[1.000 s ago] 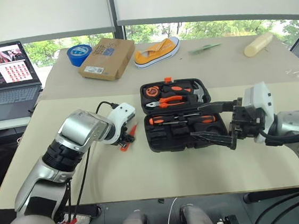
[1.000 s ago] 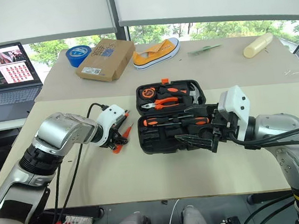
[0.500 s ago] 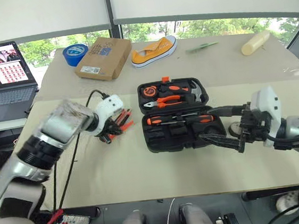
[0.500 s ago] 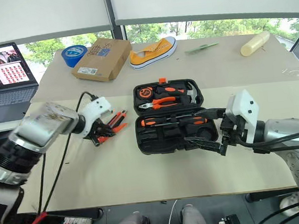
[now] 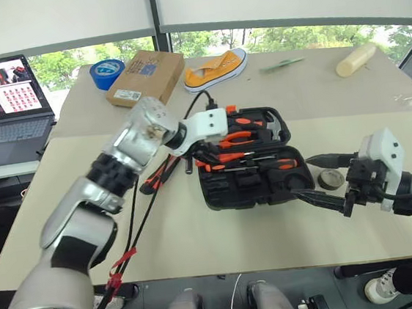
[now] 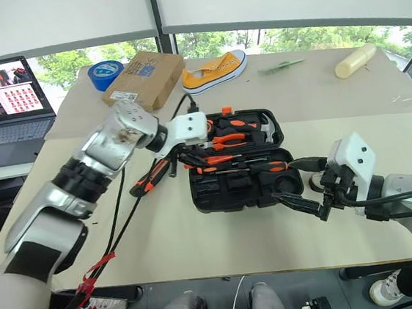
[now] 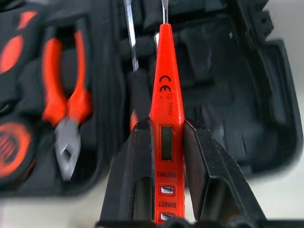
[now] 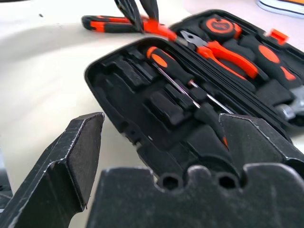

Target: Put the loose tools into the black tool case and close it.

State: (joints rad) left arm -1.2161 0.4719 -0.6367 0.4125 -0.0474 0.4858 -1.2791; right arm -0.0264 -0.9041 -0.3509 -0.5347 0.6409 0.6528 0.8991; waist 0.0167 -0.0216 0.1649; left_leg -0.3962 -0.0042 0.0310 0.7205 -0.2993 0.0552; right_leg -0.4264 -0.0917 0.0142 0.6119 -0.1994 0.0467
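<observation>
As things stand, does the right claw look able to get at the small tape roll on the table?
Probably yes. The right claw stands open and empty, and the tape roll lies bare on the table beside the open tool case, below its fingers, with nothing between them.

Open black tool case (image 5: 257, 186) sits mid-bench; your left gripper (image 5: 204, 153), clamped on the slim orange tester (image 7: 164, 123), hangs over its left edge, so that side is blocked from above. The utility knife (image 5: 155, 176) lies on the bench (image 5: 200, 236) just left of the case, under that arm. Right gripper (image 5: 319, 181), jaws wide, sits at the case's front right corner, with the tape roll (image 5: 332, 179) just beside the case there. You've got bare bench along the front of the case and off to the front left. Behind the case, the cardboard box (image 5: 146, 78), blue tape (image 5: 108, 72) and shoe (image 5: 216, 70) stand close together, with the laptop (image 5: 6, 109) off to the left.
</observation>
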